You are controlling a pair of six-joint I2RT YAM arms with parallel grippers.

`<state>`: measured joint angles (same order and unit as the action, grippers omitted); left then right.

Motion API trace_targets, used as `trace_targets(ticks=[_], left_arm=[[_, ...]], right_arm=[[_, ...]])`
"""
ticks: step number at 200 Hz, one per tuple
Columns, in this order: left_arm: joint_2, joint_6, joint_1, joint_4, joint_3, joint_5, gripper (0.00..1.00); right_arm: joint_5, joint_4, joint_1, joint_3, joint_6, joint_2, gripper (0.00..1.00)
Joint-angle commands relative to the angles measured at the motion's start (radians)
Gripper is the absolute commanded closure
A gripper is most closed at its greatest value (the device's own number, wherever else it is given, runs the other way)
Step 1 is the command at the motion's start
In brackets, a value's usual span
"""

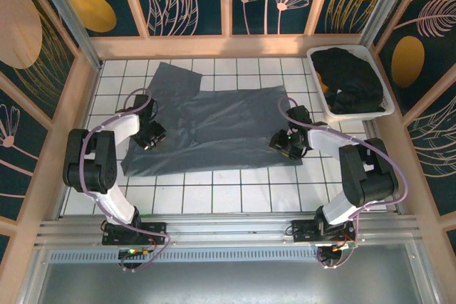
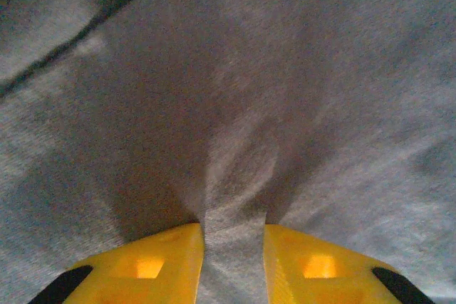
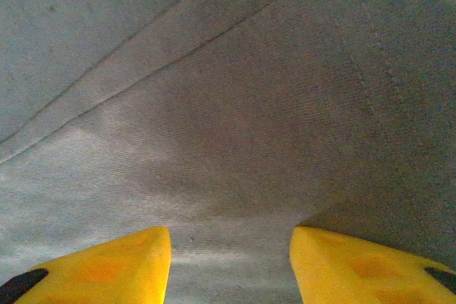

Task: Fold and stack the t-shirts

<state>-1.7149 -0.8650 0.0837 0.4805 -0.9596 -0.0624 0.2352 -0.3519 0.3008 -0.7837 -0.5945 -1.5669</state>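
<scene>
The grey shirt (image 1: pixel 214 129) lies spread across the middle of the table (image 1: pixel 235 190). The left gripper (image 1: pixel 152 135) pinches a ridge of it at the left edge. The right gripper (image 1: pixel 285 142), on the shirt's right edge, stands parted over the cloth; I cannot tell if it grips. Black shirts (image 1: pixel 349 76) fill the bin (image 1: pixel 356 116) in the far right corner.

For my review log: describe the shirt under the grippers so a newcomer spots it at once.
In the middle of the tiled table, a slate-grey t-shirt lies spread flat, one sleeve angled far left. Unlike the black shirts heaped in the white bin at the far right, it is grey and laid out.
</scene>
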Motion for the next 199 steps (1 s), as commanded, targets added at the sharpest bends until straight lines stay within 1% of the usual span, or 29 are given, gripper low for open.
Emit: trace_targets(ticks=[1, 24, 54, 88, 114, 134, 158, 170, 184, 199], left_arm=[[0.009, -0.028, -0.021, 0.048, 0.118, 0.053, 0.70], [0.086, -0.040, -0.037, 0.054, 0.199, 0.087, 0.70], [0.144, -0.019, -0.058, 0.095, 0.231, 0.125, 0.70], [0.161, -0.005, -0.074, 0.133, 0.210, 0.151, 0.69], [0.164, -0.021, -0.075, 0.150, 0.141, 0.140, 0.67], [0.127, -0.025, -0.075, 0.174, -0.004, 0.118, 0.61], [0.009, 0.003, -0.075, 0.196, -0.275, 0.141, 0.54], [-0.116, 0.021, -0.074, 0.224, -0.423, 0.159, 0.54], [-0.244, 0.044, -0.074, 0.246, -0.592, 0.185, 0.54], [-0.377, 0.063, -0.077, 0.257, -0.772, 0.188, 0.55]], right_arm=[[-0.080, -0.149, 0.011, 0.047, -0.020, -0.028, 0.49], [-0.068, -0.208, 0.025, 0.086, -0.034, 0.025, 0.49], [-0.004, -0.264, 0.047, 0.121, -0.057, 0.097, 0.49], [0.061, -0.317, 0.061, 0.128, -0.091, 0.159, 0.48], [0.023, -0.328, 0.059, 0.052, -0.082, 0.196, 0.48], [-0.044, -0.299, 0.059, -0.079, -0.039, 0.207, 0.45], [-0.087, -0.213, 0.053, -0.217, 0.029, 0.157, 0.43], [-0.092, -0.170, 0.040, -0.275, 0.049, 0.101, 0.43], [-0.063, -0.122, 0.021, -0.346, 0.062, 0.032, 0.44], [-0.058, -0.085, 0.014, -0.423, 0.073, -0.026, 0.44]])
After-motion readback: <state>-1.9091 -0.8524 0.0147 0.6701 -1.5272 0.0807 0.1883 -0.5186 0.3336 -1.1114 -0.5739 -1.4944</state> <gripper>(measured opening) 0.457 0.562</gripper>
